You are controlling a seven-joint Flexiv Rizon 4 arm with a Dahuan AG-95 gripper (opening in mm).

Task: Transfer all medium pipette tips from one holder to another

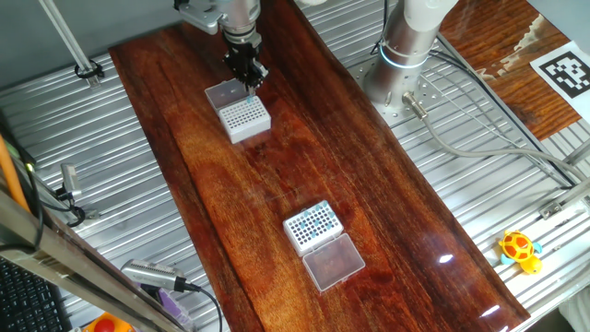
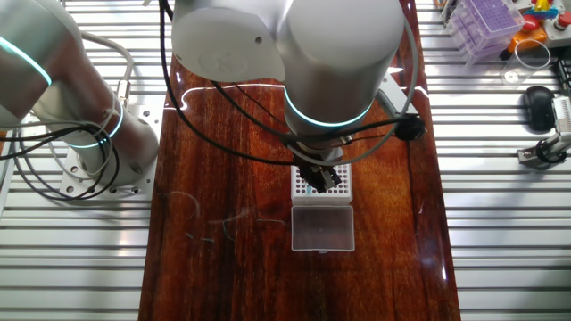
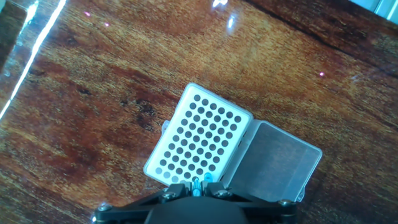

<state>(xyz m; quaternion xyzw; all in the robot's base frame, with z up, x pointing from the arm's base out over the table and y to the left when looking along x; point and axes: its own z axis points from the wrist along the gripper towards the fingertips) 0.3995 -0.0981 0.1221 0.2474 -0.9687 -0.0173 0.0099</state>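
Note:
My gripper (image 1: 249,78) hangs just over the far white tip holder (image 1: 245,115), whose open lid (image 1: 224,92) lies beside it. It is shut on one medium pipette tip (image 3: 196,185), a teal-blue cone held upright between the jaws. In the hand view that holder (image 3: 202,140) shows rows of empty dark holes, and one more blue tip (image 3: 208,177) shows at its near edge. The other fixed view shows the gripper (image 2: 317,183) over this holder (image 2: 335,183). A second holder (image 1: 313,226) with several blue tips stands nearer the front.
The second holder's clear lid (image 1: 334,261) lies open in front of it. The robot base (image 1: 406,46) stands to the right of the wooden board. A yellow toy (image 1: 519,249), a marker tag (image 1: 562,72) and a silver camera (image 1: 157,277) lie off the board.

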